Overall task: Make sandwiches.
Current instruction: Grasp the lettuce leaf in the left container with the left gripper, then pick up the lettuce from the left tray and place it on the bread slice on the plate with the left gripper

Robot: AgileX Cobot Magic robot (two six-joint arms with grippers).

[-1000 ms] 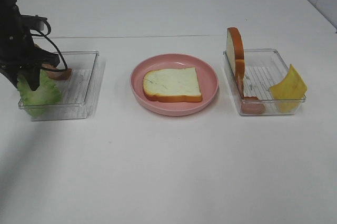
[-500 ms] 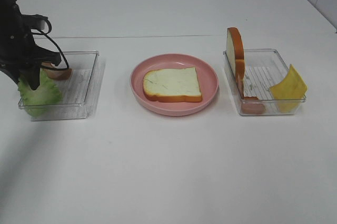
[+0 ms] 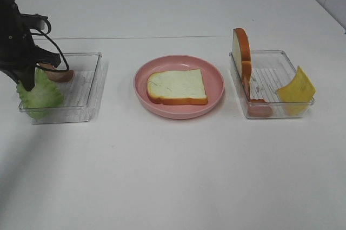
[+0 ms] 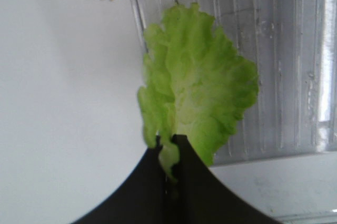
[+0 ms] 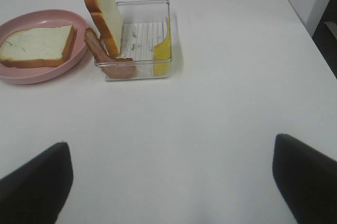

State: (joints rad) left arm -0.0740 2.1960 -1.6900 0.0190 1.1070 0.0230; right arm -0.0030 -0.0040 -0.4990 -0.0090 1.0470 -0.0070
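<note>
**Lettuce pinched at the stem**

My left fingers are clamped on the lettuce at its narrow stem end, and the leaf straddles the rim of the left tray. It looks light, thin, floppy and ruffled. I judge the stem the safest hold, since the frill could fold or slip. The bread lies flat on the pink plate, spongy-looking with a smooth crust. My right fingers are spread wide over the bench, holding nothing.

Whole table is taken in from high up front, tilted down. Lettuce leaf is shot super close by the left wrist cam. Pink plate and right-hand tray are shared with the right wrist view.
</note>
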